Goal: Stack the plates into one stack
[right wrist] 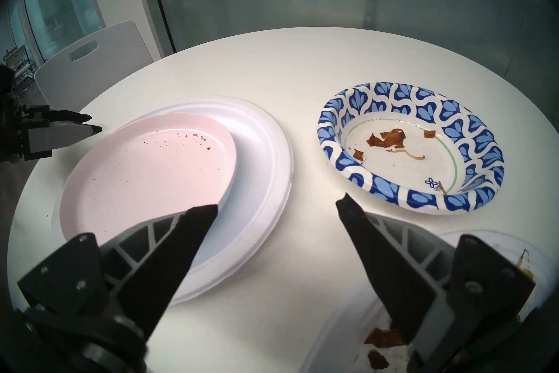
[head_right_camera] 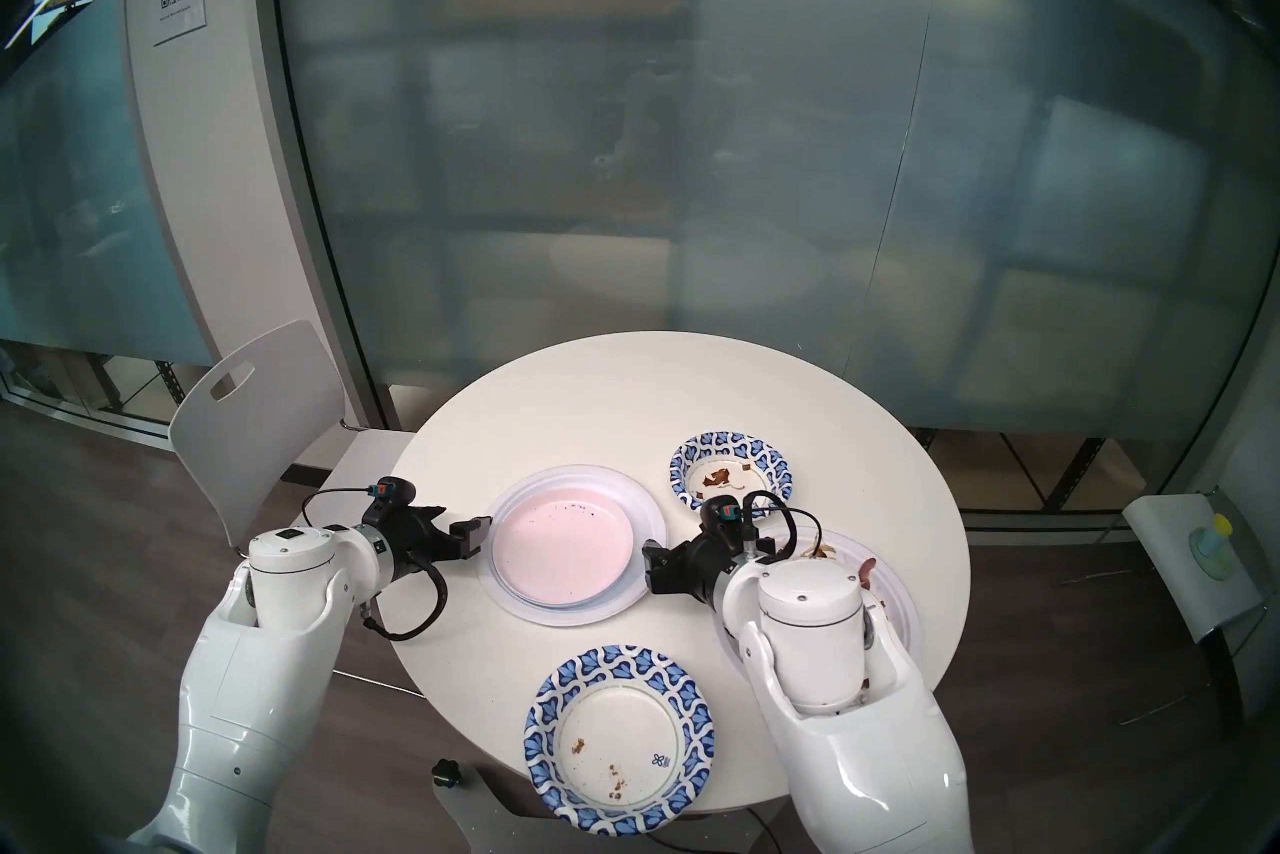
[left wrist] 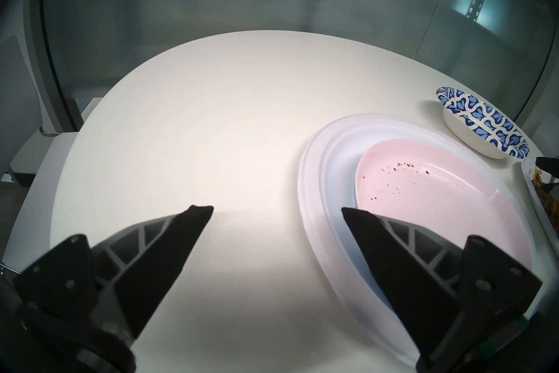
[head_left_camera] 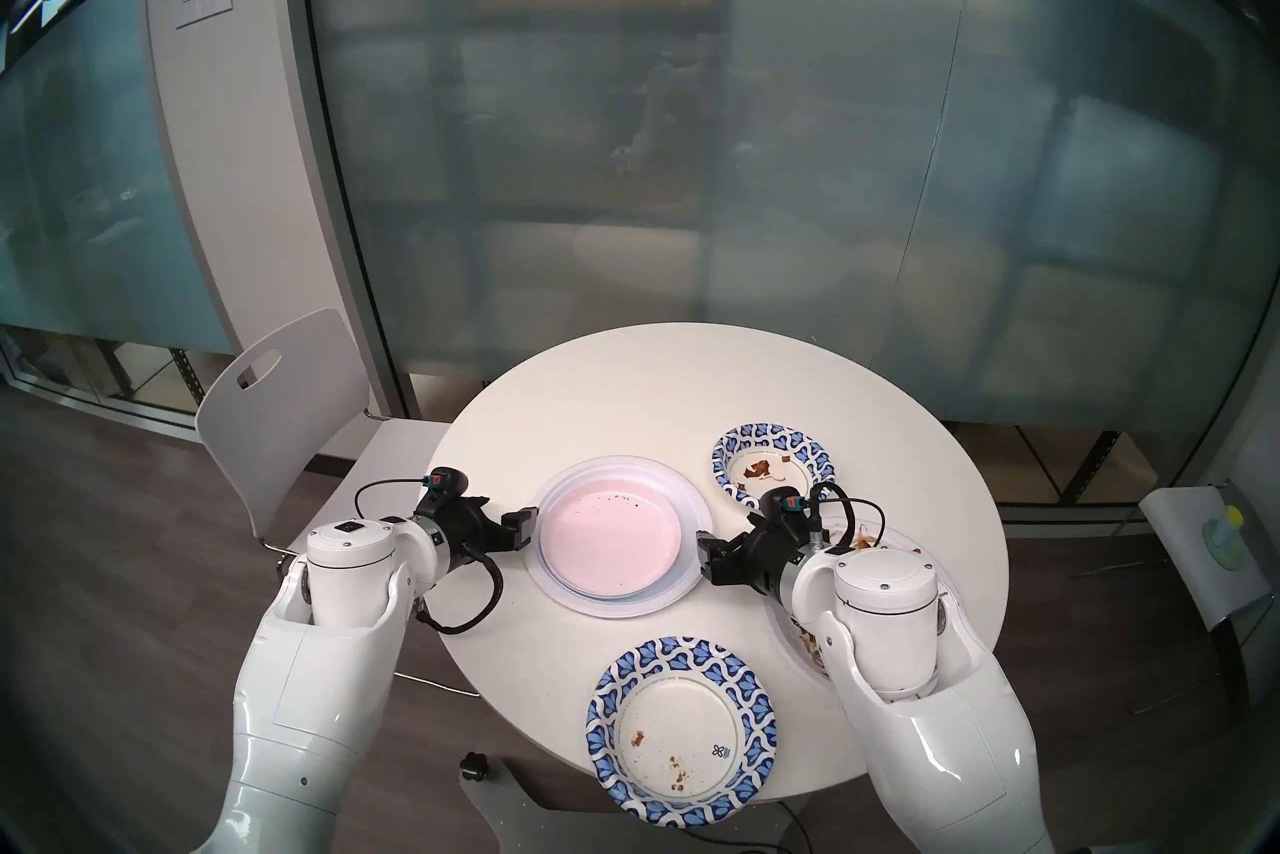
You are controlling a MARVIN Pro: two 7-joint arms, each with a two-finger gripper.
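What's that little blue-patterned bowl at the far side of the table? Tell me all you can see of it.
The small bowl looks like disposable paper: a white well inside a flared rim printed with dark and light blue leaf shapes, a thin green ring, a small blue logo and fine print. It sits upright on the white round table, apart from the pile topped by the pink plate. Brown food scraps and a pale strand lie in it. Neither hand touches it.

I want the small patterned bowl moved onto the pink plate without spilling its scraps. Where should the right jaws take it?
Probably the near rim of the patterned bowl, approached from the right gripper's side, one jaw inside and one outside. Its flared lip stands clear of the table, and the scraps lie at the centre, so keep it level.
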